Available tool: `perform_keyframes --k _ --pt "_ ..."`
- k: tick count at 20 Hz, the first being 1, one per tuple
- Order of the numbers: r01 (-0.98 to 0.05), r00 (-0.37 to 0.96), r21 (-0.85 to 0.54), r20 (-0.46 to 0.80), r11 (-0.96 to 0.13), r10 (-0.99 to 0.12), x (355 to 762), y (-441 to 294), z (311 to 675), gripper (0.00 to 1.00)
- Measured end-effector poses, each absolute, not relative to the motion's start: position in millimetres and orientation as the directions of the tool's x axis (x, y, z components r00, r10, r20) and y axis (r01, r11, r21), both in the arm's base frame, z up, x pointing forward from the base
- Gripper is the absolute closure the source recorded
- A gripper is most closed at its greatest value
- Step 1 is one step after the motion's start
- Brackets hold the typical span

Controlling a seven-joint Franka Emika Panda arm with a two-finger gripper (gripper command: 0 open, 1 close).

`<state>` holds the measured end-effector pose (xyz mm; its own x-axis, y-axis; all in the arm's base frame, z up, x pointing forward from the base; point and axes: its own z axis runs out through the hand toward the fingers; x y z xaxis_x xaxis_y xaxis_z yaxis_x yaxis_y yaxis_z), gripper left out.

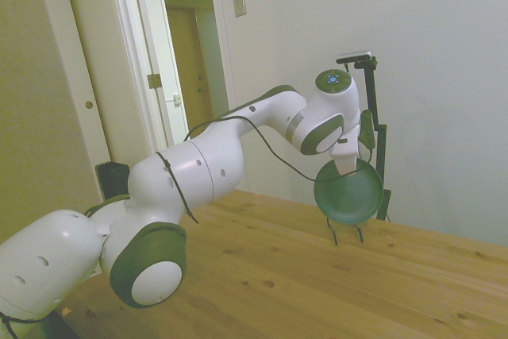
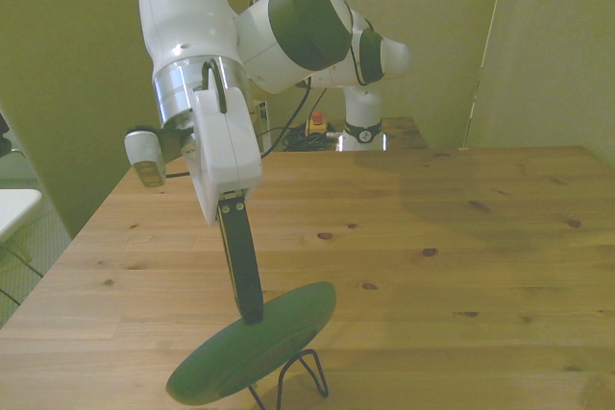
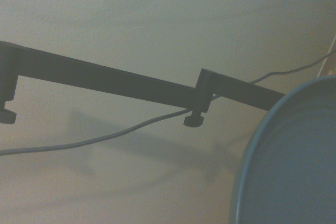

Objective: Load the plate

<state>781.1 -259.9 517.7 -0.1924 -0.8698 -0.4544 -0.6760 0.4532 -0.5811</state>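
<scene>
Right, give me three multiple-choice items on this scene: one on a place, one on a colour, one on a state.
1. Where is the round dark green plate?
A. flat on the wooden table
B. held over the thin black wire stand
C. on the floor

2. What colour is the stand?
A. black
B. red
C. white

3. How is the plate oriented?
A. lying level
B. upside down on the table
C. tilted up on edge

Answers: 1 B, the gripper holds its rim above the stand in the front view. 2 A, thin dark wire. 3 C, its face shows in the side view.
</scene>
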Motion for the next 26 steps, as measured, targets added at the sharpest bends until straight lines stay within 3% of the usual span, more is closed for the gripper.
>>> perform_keyframes --k 11,12,26 --pt "-0.686 -0.183 -0.583 -0.442 0.436 -0.878 781.9 -262.5 510.1 1.0" --pt "-0.687 -0.181 -0.584 -0.44 0.433 -0.88 781.9 -262.5 509.9 0.0" --pt "-0.688 -0.176 -0.587 -0.436 0.427 -0.883 782.0 -262.8 509.2 0.0"
